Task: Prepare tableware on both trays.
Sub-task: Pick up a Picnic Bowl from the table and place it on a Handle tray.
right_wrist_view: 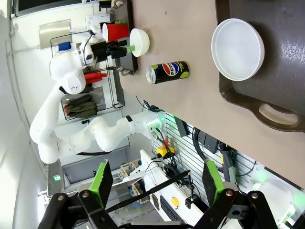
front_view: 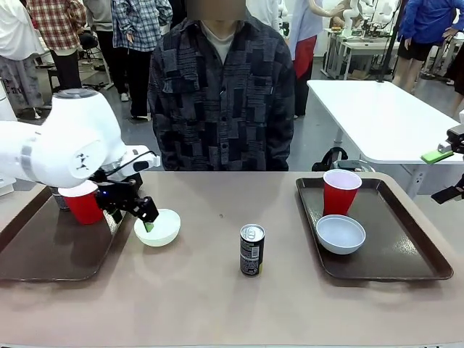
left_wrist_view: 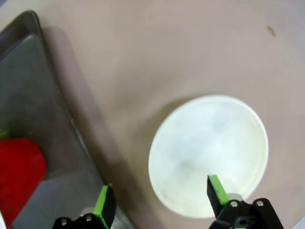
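Jaws apart, the left gripper is set astride the rim of a white bowl (just beside the left tray); the right gripper is likewise spread wide.

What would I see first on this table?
The big white arm, its open left gripper straddling a white bowl's rim beside the left tray. Then the dark can standing alone mid-table, and the right tray holding a red cup and a second bowl.

You have bright, even room light with soft shadows, a blurred bowl in the left wrist view, and glare on the tray in the right.
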Available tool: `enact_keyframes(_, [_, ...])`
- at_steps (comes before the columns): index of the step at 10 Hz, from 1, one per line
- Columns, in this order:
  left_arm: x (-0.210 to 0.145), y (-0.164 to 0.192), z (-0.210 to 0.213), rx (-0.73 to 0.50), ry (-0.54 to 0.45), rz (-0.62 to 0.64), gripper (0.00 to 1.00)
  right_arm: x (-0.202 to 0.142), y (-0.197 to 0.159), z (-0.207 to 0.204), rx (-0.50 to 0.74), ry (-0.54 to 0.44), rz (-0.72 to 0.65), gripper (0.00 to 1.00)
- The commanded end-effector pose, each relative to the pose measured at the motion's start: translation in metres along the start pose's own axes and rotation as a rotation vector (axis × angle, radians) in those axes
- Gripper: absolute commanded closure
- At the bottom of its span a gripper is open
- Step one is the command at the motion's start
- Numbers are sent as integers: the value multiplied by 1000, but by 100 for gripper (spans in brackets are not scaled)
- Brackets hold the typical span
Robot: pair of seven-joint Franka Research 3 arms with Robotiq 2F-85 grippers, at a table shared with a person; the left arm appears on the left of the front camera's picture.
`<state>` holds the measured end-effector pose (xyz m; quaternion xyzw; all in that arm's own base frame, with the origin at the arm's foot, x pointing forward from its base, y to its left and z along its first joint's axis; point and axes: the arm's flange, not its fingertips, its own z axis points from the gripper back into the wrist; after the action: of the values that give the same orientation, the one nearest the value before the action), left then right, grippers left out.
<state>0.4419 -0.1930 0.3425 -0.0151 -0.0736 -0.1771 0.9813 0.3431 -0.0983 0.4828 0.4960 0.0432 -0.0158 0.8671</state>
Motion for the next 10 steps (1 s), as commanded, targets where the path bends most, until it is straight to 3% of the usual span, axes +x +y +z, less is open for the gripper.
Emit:
enact_keyframes(1, [24,-9,-17,68,-13,55,0,2,0,-1,1,1,4,1])
enact_keyframes(2, [30,-9,-23,70,-24,70,0,2,0,-1,1,1,4,1])
enact_keyframes(3, [32,-10,-27,73,-16,78,52,2,0,-1,1,1,4,1])
enact_keyframes(4, [35,-9,-27,67,-11,80,53,2,0,-1,1,1,4,1])
enact_keyframes(5, [36,-9,-26,62,-20,89,100,2,0,-1,1,1,4,1])
enact_keyframes(7, [35,-9,-24,59,-23,92,100,2,0,-1,1,1,4,1])
enact_keyframes(8, [34,-8,-24,56,-22,92,78,2,0,-1,1,1,4,1])
enact_keyframes(10, [32,-7,-19,45,-21,92,100,2,0,-1,1,1,4,1])
